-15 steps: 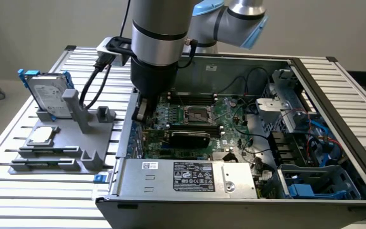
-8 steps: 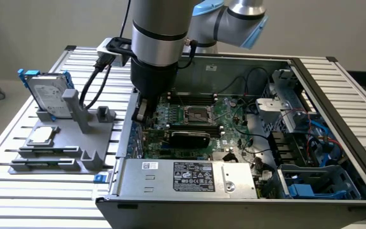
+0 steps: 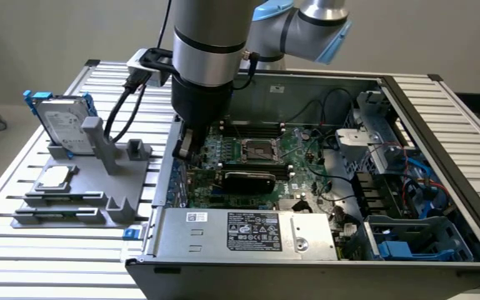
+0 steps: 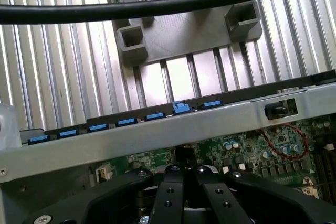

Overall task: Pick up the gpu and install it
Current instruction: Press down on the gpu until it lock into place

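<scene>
The gpu [image 3: 249, 180] stands on the green motherboard [image 3: 302, 140] inside the open computer case, its black cooler facing the exterior camera. My gripper [image 3: 185, 150] is lowered into the case beside the wall on the exterior view's left, just left of the gpu's cooler. In the wrist view the black fingers [image 4: 167, 192] are pressed together, so the gripper [image 4: 184, 167] is shut above the motherboard [image 4: 247, 148]. I cannot tell whether the fingertips touch the card.
A grey fixture [image 3: 82, 187] stands left of the case. It holds a silver hard drive in a blue frame [image 3: 60, 122] and a small square silver chip [image 3: 55, 178]. Blue clips [image 4: 181, 107] line the case's metal wall [image 4: 157, 135]. A black cable [image 4: 157, 8] crosses the wrist view.
</scene>
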`<state>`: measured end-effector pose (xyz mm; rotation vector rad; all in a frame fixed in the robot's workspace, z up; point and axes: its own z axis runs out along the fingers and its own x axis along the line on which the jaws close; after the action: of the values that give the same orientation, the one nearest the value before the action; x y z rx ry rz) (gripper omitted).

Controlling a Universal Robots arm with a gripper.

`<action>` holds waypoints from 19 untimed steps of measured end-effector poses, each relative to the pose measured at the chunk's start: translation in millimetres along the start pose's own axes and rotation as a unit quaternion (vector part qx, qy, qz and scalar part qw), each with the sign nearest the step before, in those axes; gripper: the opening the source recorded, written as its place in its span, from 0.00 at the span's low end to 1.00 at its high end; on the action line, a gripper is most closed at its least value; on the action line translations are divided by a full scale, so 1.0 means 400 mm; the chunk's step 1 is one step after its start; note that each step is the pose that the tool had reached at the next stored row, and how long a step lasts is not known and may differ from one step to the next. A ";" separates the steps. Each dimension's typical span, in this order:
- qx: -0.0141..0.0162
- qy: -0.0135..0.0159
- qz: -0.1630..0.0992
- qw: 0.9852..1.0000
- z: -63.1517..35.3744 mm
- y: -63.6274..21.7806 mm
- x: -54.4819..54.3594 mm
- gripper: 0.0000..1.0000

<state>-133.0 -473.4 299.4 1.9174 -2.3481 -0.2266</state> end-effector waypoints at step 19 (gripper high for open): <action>-0.010 0.000 0.000 1.000 0.000 -0.001 0.000 0.11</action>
<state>-132.7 -473.4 299.3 1.9077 -2.3372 -0.2488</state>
